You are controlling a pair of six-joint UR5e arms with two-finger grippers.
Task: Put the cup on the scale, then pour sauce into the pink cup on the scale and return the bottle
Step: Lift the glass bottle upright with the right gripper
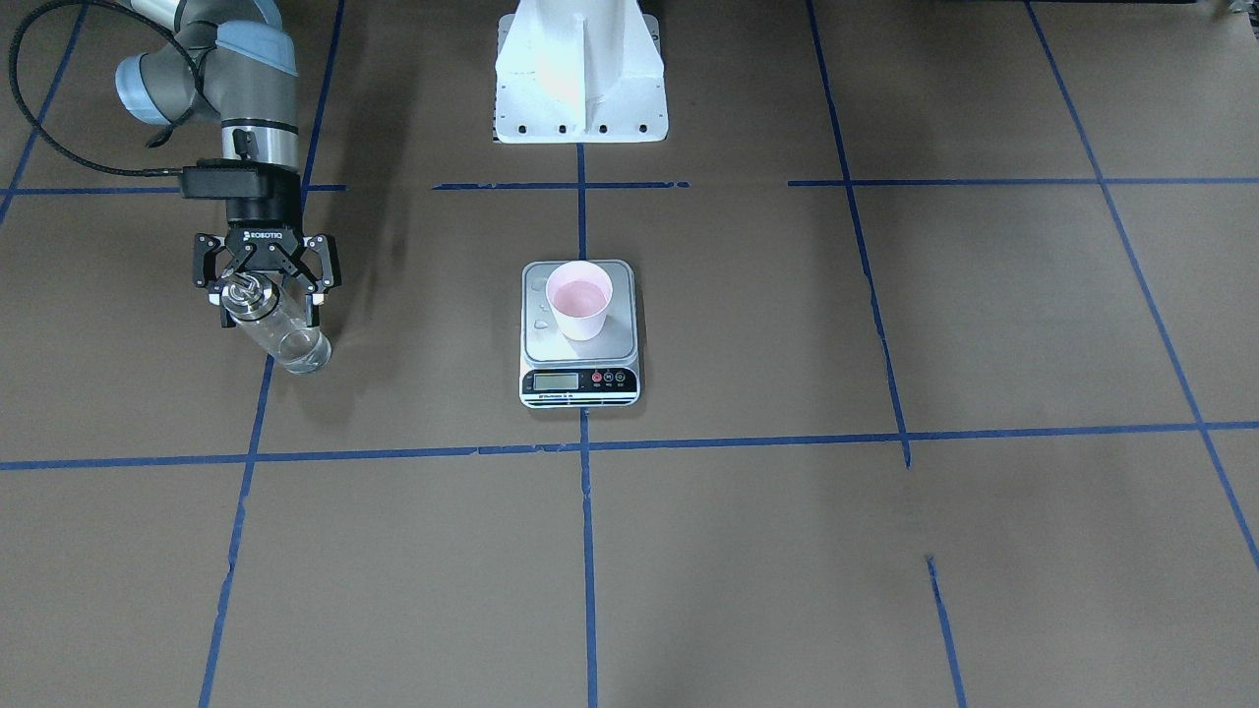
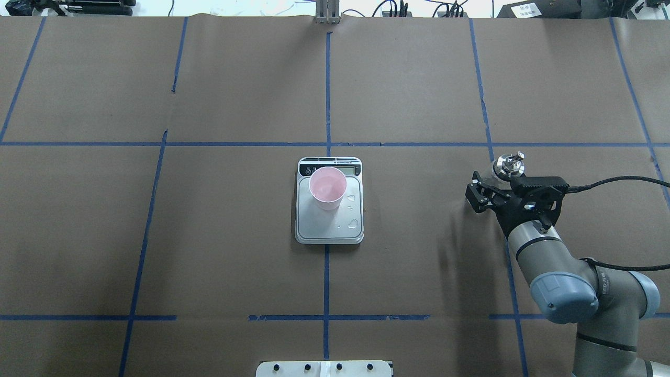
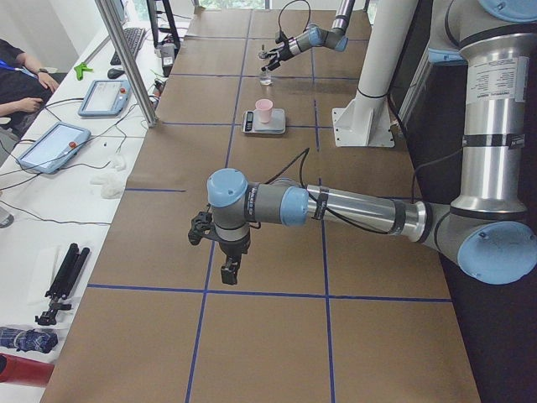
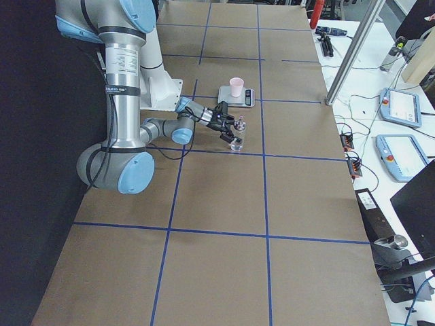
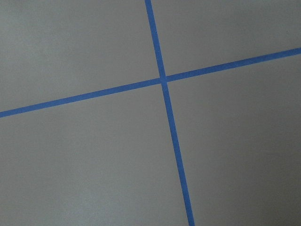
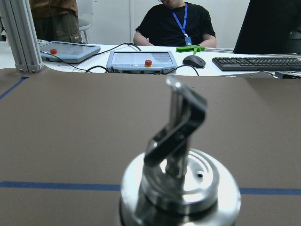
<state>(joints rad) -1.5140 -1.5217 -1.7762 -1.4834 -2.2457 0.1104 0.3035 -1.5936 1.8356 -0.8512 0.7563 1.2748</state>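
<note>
**Front-facing view.** The right claw [image 1: 268, 293] reaches about level to the bottle [image 1: 290, 342] at the view's left. Its 2 fingers stand 1 on each side of the bottle's upper part. They are spread wider than the glass, with a gap showing on 1 side, so the claw grips nothing. The bottle stands upright on the surface [image 1: 787, 551], well apart from the scale [image 1: 547, 344]. The cup [image 1: 580, 303] stands upright on the scale's platform, with clear drops [image 1: 542, 324] lying beside it.

**Overhead view.** The right arm enters from the view's right, with its claw at the bottle's top. The scale sits at the centre and carries the cup.

**Left-side view.** The left claw [image 3: 228, 273] hangs above bare surface, pointing down, well apart from the scale. Its opening cannot be told from this view.

**Right-side view.** The bottle stands on the surface near a tape crossing, with the right claw at its upper part.

**Left wrist view.** Only the surface and 2 crossing blue tape lines [image 5: 163, 80] show.

**Right wrist view.** The bottle's silver pour cap fills the lower centre, close to the lens. No fingers show. A seated person [image 6: 175, 23] is visible beyond the surface.
</note>
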